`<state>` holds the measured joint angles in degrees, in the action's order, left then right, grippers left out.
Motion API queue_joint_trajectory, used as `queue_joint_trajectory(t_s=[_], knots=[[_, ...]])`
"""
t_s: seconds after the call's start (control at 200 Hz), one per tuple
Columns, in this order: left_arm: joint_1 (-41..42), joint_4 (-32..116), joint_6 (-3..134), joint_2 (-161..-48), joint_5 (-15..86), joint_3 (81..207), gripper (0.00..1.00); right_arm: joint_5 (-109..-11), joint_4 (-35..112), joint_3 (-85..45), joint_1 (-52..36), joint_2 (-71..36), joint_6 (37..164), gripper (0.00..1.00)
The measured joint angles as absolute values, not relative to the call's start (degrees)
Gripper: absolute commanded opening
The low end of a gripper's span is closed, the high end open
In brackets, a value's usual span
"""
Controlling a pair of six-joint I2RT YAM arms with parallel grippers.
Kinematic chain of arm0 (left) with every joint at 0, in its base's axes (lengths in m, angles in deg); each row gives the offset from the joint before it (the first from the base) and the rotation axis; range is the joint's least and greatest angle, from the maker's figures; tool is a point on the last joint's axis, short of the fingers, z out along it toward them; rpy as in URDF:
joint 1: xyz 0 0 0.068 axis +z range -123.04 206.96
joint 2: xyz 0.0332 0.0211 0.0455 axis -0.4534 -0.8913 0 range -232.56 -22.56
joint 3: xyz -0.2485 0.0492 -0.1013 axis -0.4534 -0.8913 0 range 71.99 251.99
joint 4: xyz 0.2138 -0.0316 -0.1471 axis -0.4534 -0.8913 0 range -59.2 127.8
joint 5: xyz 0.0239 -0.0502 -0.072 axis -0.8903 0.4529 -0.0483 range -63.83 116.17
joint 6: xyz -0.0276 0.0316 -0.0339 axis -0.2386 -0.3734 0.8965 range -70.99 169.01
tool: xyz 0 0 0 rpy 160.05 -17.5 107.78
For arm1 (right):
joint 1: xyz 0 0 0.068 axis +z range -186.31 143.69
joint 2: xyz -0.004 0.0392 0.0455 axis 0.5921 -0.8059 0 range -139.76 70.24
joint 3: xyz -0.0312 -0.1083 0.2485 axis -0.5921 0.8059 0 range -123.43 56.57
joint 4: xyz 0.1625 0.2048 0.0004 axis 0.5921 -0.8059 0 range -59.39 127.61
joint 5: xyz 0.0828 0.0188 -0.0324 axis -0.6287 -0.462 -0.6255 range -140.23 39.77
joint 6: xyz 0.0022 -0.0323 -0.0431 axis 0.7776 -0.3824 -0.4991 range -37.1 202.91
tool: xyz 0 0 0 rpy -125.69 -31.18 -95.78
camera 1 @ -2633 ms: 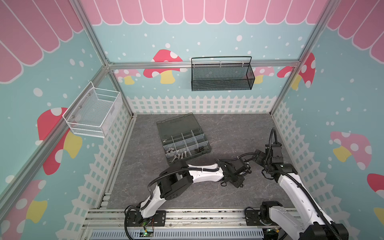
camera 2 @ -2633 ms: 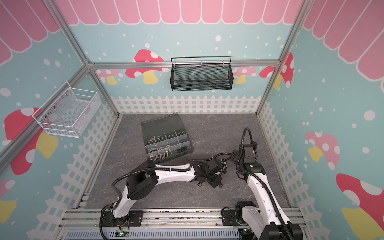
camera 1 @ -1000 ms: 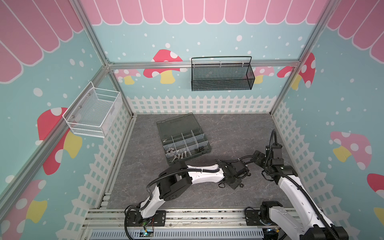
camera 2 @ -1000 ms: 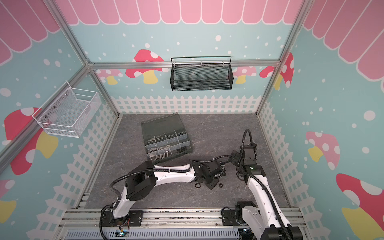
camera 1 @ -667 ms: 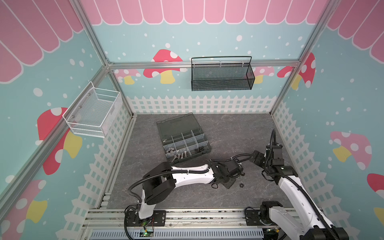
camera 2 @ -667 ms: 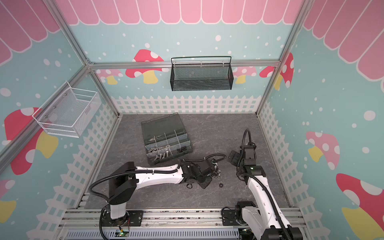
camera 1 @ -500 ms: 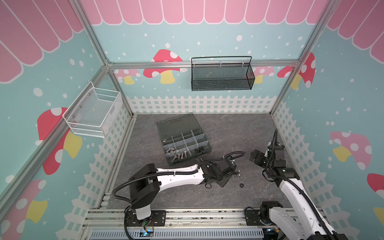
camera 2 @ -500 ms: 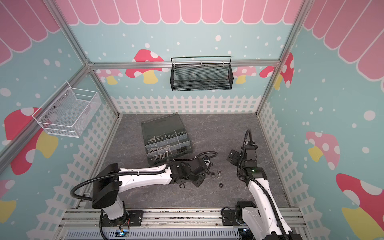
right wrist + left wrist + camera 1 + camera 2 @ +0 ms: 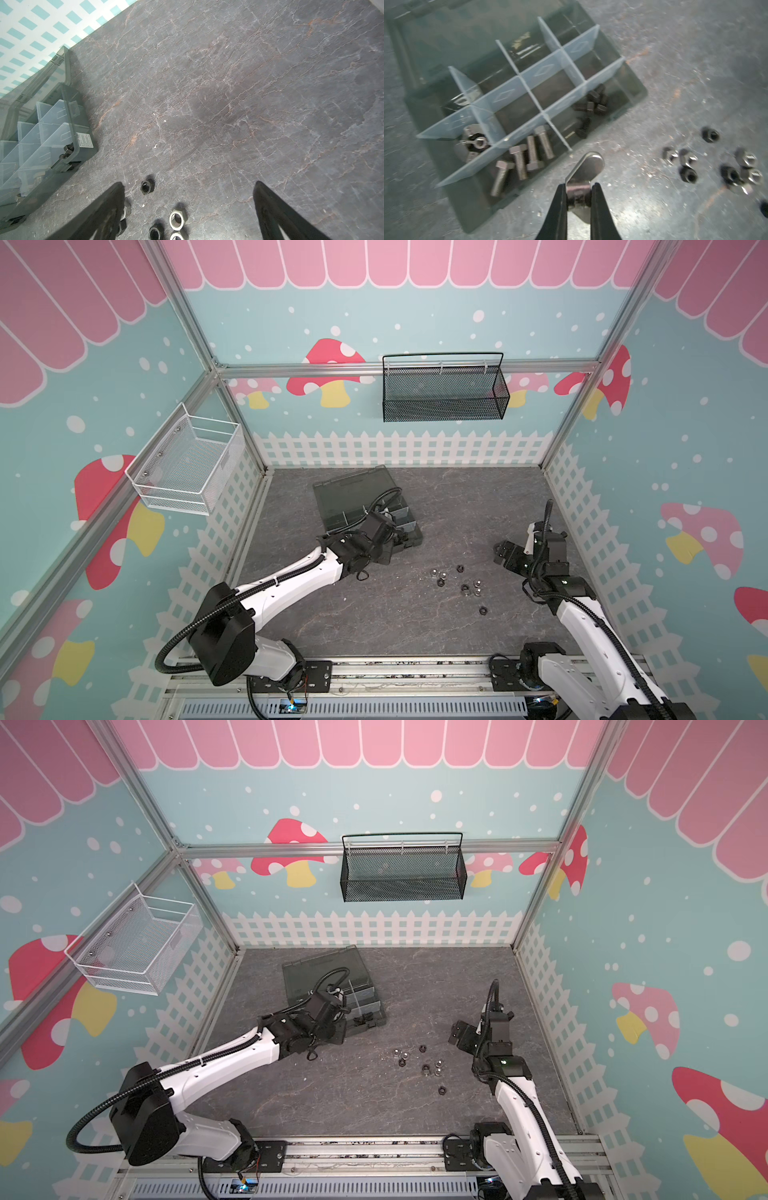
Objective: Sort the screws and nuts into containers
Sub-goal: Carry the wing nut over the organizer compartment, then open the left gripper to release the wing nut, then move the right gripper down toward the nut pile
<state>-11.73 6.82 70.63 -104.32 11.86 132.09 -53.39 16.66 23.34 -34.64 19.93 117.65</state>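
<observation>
Wing nut (image 9: 588, 164), pinched in left tool (image 9: 578, 186), is partly hidden.

You are looking at two arms wearing glossy white shells between black joints. On the left arm (image 9: 291, 578) a ribbed black hose (image 9: 183, 634) is curling out of the boxy black shoulder, and a thinner black cable (image 9: 382, 494) is arching over the wrist. The right arm (image 9: 582, 620) is carrying the same kind of hose (image 9: 549, 514) above its black wrist block, and a small green light (image 9: 504, 1061) is glowing on it. Both are sitting on black base plates (image 9: 318, 670) studded with screws. The left gripper (image 9: 578, 187) and right gripper (image 9: 188, 185) are showing matte black fingers (image 9: 99, 209), tapering towards the tips.
</observation>
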Motion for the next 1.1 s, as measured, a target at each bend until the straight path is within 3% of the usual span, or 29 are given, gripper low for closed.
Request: queue_joint_trajectory(t_s=[0.29,0.74,1.101], knots=[[2.76,7.08,68.19,-107.75,13.06,132.37,0.00,-54.32,17.60,23.34,-33.28,19.02,117.65,0.98],[9.36,7.58,66.70,-116.12,13.50,134.41,0.00,-54.59,18.00,23.51,-32.89,17.64,117.67,0.98],[10.78,8.06,66.42,-117.22,13.61,134.93,0.26,-55.29,18.41,24.00,-32.21,15.58,117.67,0.98]])
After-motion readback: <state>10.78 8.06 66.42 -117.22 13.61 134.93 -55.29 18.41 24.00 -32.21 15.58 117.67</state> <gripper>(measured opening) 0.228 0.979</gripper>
